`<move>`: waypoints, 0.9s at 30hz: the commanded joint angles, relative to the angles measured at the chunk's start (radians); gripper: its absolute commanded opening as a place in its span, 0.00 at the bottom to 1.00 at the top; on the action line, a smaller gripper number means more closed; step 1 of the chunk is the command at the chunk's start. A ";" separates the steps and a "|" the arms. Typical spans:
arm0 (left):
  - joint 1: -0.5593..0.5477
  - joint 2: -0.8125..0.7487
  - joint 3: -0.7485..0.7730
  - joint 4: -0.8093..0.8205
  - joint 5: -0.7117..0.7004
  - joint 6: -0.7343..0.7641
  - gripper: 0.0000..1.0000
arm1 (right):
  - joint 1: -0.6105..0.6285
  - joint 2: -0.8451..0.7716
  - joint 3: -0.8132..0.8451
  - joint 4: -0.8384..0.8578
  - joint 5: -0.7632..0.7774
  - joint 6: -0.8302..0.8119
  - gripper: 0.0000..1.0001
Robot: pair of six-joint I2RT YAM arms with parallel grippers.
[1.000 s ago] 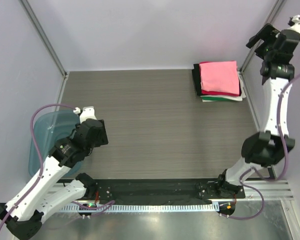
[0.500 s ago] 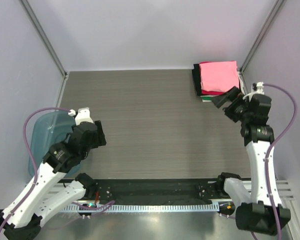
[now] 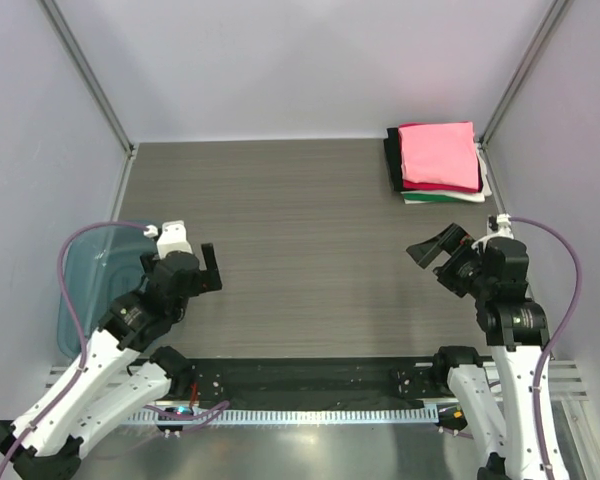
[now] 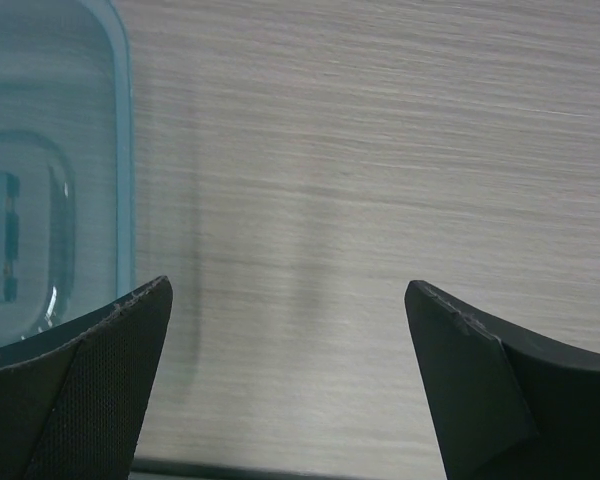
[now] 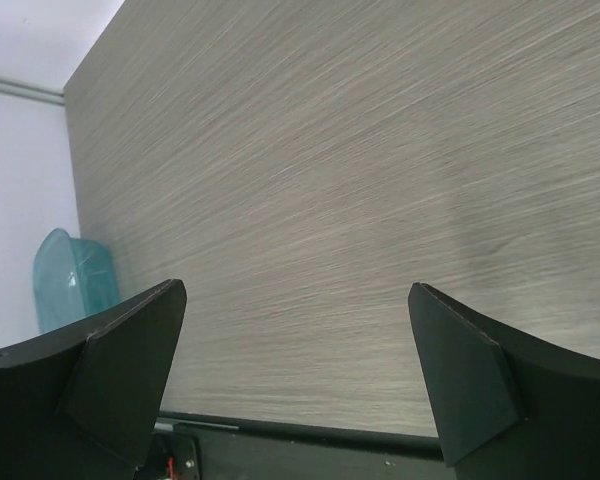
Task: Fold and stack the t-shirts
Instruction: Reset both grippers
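Two robot arms hover low over a grey wood-grain table point(image 3: 310, 230), neither of them holding anything. The left gripper point(image 3: 202, 272) hangs above the table's near-left part, and its wrist camera shows the jaws spread wide with only bare tabletop between the two dark fingers point(image 4: 100, 380). The right gripper point(image 3: 432, 246) hangs above the table's near-right part, tilted toward the table's middle. It too is spread wide, and nothing but wood grain shows between its fingers point(image 5: 110, 370) in its own wrist view.

The stack of t-shirts point(image 3: 438, 170) lies folded in the table's far-right corner, well apart from both grippers. A light salmon-pink shirt point(image 3: 438, 152) lies flat on top. Beneath it, the edge of a magenta-red shirt point(image 3: 425, 187) shows along the near side, a black shirt point(image 3: 392, 160) juts out on the side toward the table's middle, and a green shirt point(image 3: 442, 199) peeks out at the bottom with a thin strip of white beside it.

A translucent blue bin point(image 3: 85, 275) stands at the table's left edge, just beside the left arm. Its rim also shows at the left of the left wrist view and far off in the right wrist view.
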 commanded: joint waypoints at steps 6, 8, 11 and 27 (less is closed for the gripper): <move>0.005 -0.115 -0.363 0.668 -0.206 0.427 1.00 | 0.034 -0.047 0.181 -0.153 0.183 -0.094 1.00; 0.020 -0.135 -0.451 0.877 -0.220 0.498 1.00 | 0.066 -0.062 0.191 -0.163 0.217 -0.094 1.00; 0.120 -0.117 -0.579 1.067 -0.205 0.509 1.00 | 0.084 -0.074 0.198 -0.176 0.277 -0.098 1.00; 0.541 0.579 -0.539 1.636 0.209 0.432 0.99 | 0.135 -0.131 0.198 -0.219 0.363 -0.131 1.00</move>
